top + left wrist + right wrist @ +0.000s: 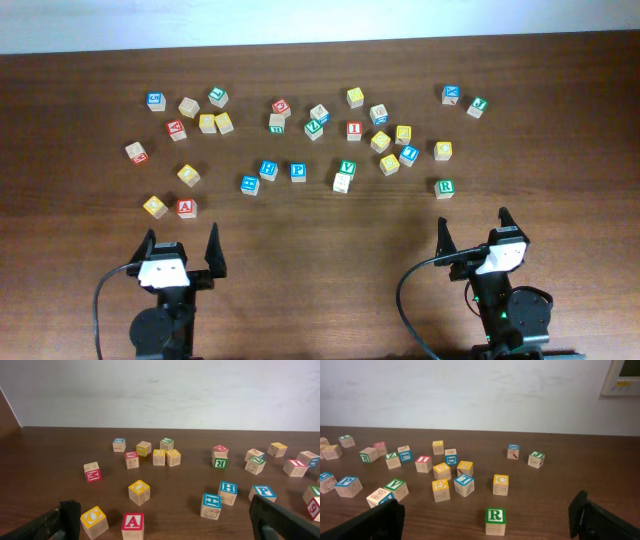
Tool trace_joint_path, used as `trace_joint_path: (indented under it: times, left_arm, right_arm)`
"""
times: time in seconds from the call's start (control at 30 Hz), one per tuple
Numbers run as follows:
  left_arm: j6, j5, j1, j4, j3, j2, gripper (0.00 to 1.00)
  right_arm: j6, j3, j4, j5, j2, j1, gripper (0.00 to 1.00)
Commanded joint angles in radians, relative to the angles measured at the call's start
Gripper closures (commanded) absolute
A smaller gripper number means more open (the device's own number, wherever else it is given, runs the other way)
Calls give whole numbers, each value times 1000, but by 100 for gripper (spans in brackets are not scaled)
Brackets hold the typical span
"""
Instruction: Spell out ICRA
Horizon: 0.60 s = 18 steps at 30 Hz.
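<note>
While both arms sit at the near edge of the counter (pixel 320 225), you have the left end effector (pixel 181 243) with its fingers spread wide and nothing between them. Right end effector (pixel 473 225): same, fingers apart, empty. Lettered wooden blocks lie scattered over the middle and far part of the counter, no row formed. Red A block (pixel 186 207): closest block to the left end effector, just ahead of it, with a yellow block (pixel 154 206) just beside it on its left. Green R block (pixel 444 187): alone, just ahead of the right end effector and a little to its left. Yellow C block (pixel 443 150): straight beyond the R block, near it but not touching. Red I block (pixel 354 129): farther back toward the centre of the scatter, well apart from the A block and left of the C block. Blue P block (pixel 298 171) lies between the A block and the R block, near mid-counter. From your wrist views you read A off the left camera, and R, C and I off the right one.
</note>
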Motion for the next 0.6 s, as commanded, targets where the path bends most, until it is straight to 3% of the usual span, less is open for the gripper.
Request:
trace_joint_path:
  times: [0.0,0.1,0.23,0.57]
  left_arm:
    - [12,48,6,-2,-2,-4,1]
    - [12,53,6,-2,-2,-4,1]
    - [12,213,6,16,-2,-4,1]
    - [12,327,6,87,-2,-4,1]
  right_arm:
    - [0,-6,-4,1,-6,-8,2]
    - [0,-6,-4,1,-6,-8,2]
    - [0,-6,-4,2,-6,-8,2]
    - [0,-6,-4,2,-6,-8,2]
